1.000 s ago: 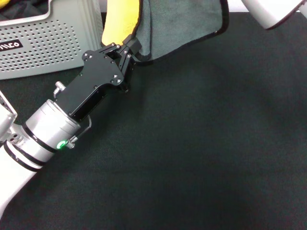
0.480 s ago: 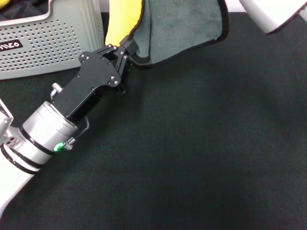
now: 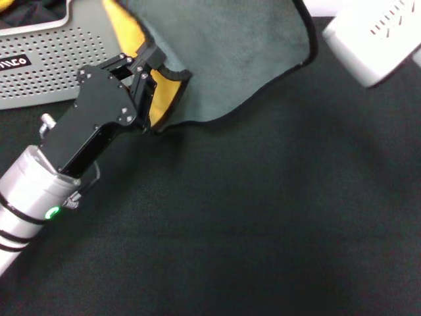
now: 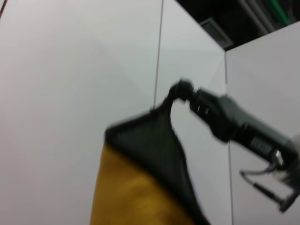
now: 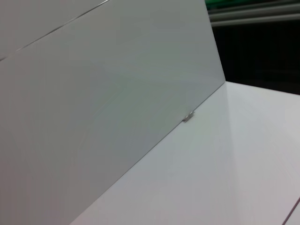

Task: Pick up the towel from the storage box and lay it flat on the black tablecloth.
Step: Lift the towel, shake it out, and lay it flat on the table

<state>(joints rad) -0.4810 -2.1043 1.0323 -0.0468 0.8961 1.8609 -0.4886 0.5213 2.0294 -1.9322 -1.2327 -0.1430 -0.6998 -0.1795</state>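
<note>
- Nearest the robot, the black tablecloth (image 3: 276, 224) lay plain and matte across the work area, with a few soft creases and nothing resting on its open middle
- The left gripper (image 3: 152, 82) reached in from the near left, its black jaws pinched narrow on the near-left corner of the towel (image 3: 223, 59), where the yellow-orange underside curled up beside the fingers
- The towel was out of the storage box (image 3: 59, 66) and hung stretched in the air, grey-green face towards the head camera, black stitched border sagging in a curve whose low edge seemed to touch or nearly touch the tablecloth
- The right gripper (image 4: 180, 89) showed in the left wrist view at the towel's far corner, clamped on the black border; in the head view only the white right arm (image 3: 371, 39) showed at the far right
- By my reading the pick was done and the spreading under way; what was left was to bring the towel over the open tablecloth, lower it without folds and release both corners
- The grey box with dotted walls stood at the far left, just behind the left gripper
- Beyond, the wrist views showed pale wall panels and a dark gap with green cabling
</note>
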